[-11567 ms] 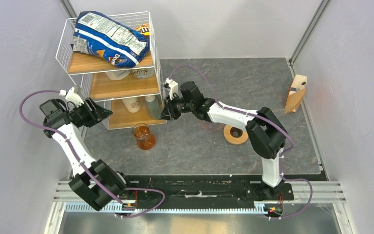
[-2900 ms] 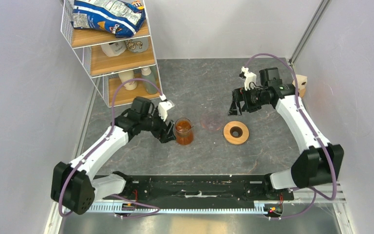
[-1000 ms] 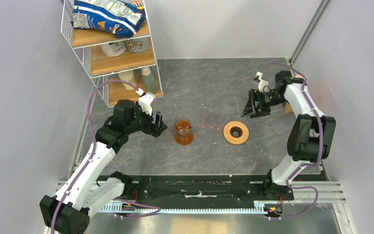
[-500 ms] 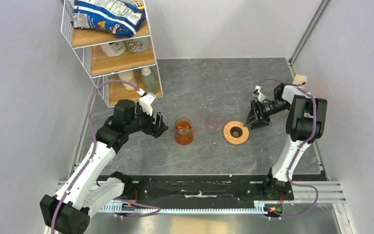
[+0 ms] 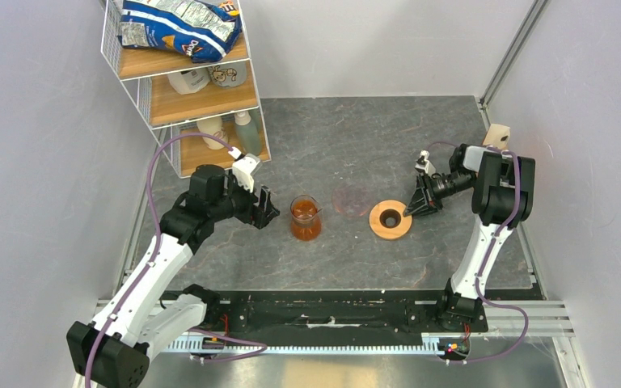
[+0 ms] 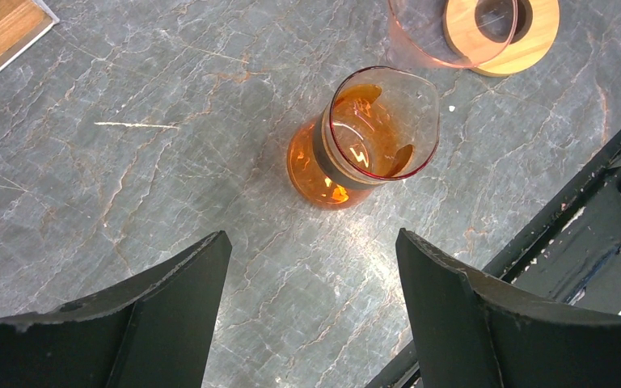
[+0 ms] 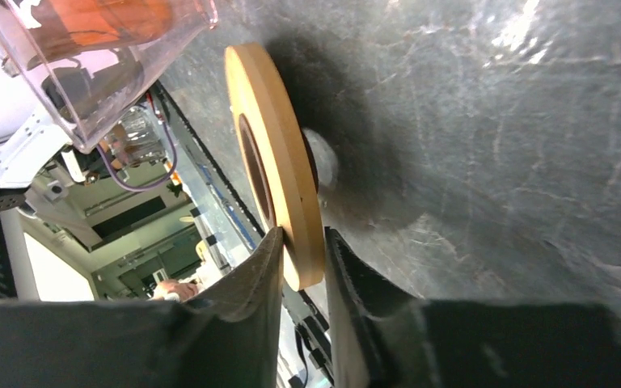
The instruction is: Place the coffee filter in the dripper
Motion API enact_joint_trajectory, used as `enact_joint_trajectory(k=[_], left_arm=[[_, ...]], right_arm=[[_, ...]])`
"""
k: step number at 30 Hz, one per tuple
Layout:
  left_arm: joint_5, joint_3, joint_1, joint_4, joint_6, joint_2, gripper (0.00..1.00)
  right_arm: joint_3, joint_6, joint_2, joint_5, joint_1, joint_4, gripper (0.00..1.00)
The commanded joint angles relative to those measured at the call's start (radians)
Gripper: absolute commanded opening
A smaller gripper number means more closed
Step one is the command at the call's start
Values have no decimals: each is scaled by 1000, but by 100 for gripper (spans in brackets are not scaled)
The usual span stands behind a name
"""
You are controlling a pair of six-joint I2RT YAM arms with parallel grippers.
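The dripper (image 5: 380,229), a round light-wood ring with a dark centre hole, lies on the grey stone table right of centre. My right gripper (image 5: 415,204) reaches it from the right and low. In the right wrist view the ring's rim (image 7: 279,145) stands edge-on between the two fingers of that gripper (image 7: 304,231), one on each face, shut on it. My left gripper (image 5: 265,208) hangs open just left of the amber glass vessel (image 5: 305,217), nothing between its fingers (image 6: 170,299). The coffee filter is hidden behind my right arm.
A clear pinkish glass cone (image 5: 348,198) stands between the vessel and the ring, close to the ring's left rim (image 6: 445,32). A wire shelf rack (image 5: 186,81) with bottles and a snack bag fills the far left corner. A pale wooden piece (image 5: 498,132) stands by the right wall.
My right gripper has come down and rightward to the ring's right rim and narrowed from wide open onto it. The left arm has moved sideways and its gripper has opened wider.
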Motion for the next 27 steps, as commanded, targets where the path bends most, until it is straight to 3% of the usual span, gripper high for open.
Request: enact_joint_trajectory(k=[1, 5, 11, 18, 21, 27], left_arm=[[24, -4, 2, 21, 25, -14, 83], [26, -2, 1, 22, 23, -13, 83], [21, -5, 2, 18, 22, -23, 83], [-10, 0, 1, 26, 13, -29, 83], [-9, 16, 3, 23, 4, -22, 83], [-2, 76, 2, -28, 2, -31, 83]], right_arm=[[-26, -42, -65, -43, -5, -55, 26], [-34, -59, -110, -56, -13, -89, 0], [-6, -113, -231, -118, -94, -221, 0], [119, -324, -352, -260, -190, -570, 0], [135, -293, -395, -332, -148, -571, 0], [214, -222, -381, -514, 54, -571, 0]])
